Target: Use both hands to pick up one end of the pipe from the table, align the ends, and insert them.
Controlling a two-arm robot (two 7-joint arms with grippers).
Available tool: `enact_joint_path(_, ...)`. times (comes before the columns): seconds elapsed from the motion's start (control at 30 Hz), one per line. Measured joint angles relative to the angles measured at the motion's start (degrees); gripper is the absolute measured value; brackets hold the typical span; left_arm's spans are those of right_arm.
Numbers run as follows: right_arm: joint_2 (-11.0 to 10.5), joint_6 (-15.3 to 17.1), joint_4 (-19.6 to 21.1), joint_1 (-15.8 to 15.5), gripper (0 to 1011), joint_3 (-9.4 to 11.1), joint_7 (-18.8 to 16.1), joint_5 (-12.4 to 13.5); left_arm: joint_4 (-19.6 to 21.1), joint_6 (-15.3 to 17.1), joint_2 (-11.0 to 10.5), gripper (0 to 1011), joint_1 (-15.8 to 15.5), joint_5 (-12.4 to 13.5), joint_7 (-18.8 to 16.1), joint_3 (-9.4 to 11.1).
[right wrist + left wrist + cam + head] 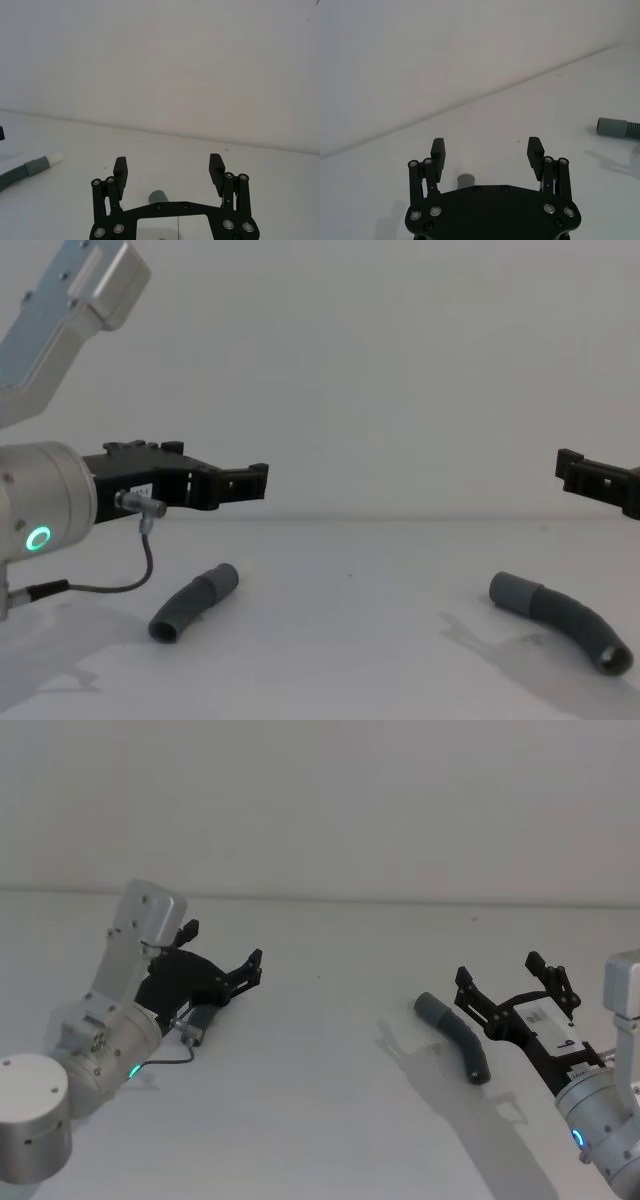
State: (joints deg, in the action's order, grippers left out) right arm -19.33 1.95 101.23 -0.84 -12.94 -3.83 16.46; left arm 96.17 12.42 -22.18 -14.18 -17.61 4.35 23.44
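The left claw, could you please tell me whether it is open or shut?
Open: the left claw hovers over a hose piece, fingers wide apart, gripping nothing.

The table (320, 1120) was a plain matt white surface, and the left hose piece (193, 602) and right hose piece (560, 618) on it looked like dark grey ribbed plastic, with a smooth grey cuff (613, 127) on one and a smooth white tip (55, 158) on the other. The left gripper (486, 147) and right gripper (167, 164) were matt black plastic with small shiny metal pivots (435, 211), and the left arm (45, 510) was smooth satin silver metal.
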Motion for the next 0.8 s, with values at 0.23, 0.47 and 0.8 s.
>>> enact_joint_path(0.23,0.00,0.00,0.00,0.00,1001,0.00,0.00,0.00,1.28,5.78,0.06,1000,-0.13,-2.34,0.24,-1.54)
enact_joint_path(0.47,0.00,0.00,0.00,0.00,1001,0.00,0.00,0.00,1.71,9.91,0.21,1000,-0.11,-3.69,0.30,-2.56)
enact_joint_path(0.8,0.00,0.00,0.00,0.00,1001,0.00,0.00,0.00,0.56,13.65,0.61,1000,-0.49,-4.66,0.84,-3.15)
